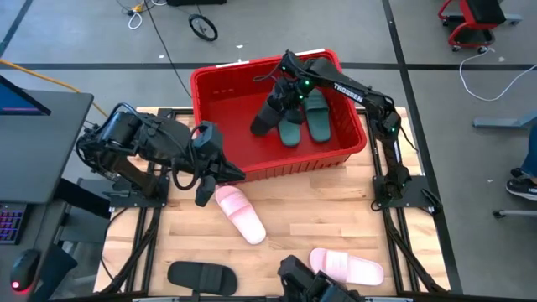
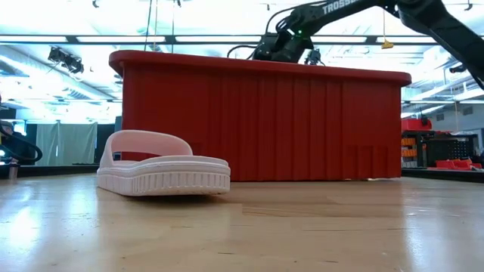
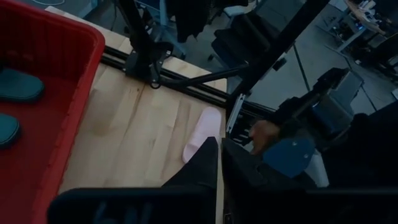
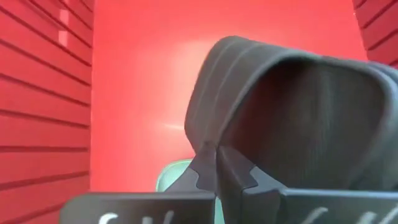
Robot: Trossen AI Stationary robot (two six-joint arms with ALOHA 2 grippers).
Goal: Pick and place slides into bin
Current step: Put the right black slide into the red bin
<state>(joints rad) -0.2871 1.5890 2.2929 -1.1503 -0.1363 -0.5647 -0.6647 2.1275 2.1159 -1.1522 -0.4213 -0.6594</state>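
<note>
The red bin (image 1: pixel 220 88) stands at the table's far middle, with two dark green slides (image 1: pixel 291 127) (image 1: pixel 318 115) lying on its floor. My right gripper (image 1: pixel 289 88) reaches into the bin from the right and is shut on a black slide (image 1: pixel 270 115). My left gripper (image 1: pixel 226 172) is shut and empty, just in front of the bin's near wall and above the table. One pale pink slide (image 1: pixel 241 215) lies sole down below and beside it. It also shows in the low view (image 2: pixel 162 172). My right gripper pinches the black slide by the edge of its wide strap (image 4: pixel 208 140) between its two fingers (image 4: pixel 233 171). The fingers come from above, slanting down into the bin. The slide hangs tilted below them over the bin's floor. I cannot tell whether its lower end (image 1: pixel 258 127) touches.
A second pale pink slide (image 1: pixel 347 267) lies near the table's front right, and it also shows in the left wrist view (image 3: pixel 202 134). Another black slide (image 1: pixel 201 275) lies at the front left. Bare wood lies between them. A dark, jointed device reaches in at the front edge.
</note>
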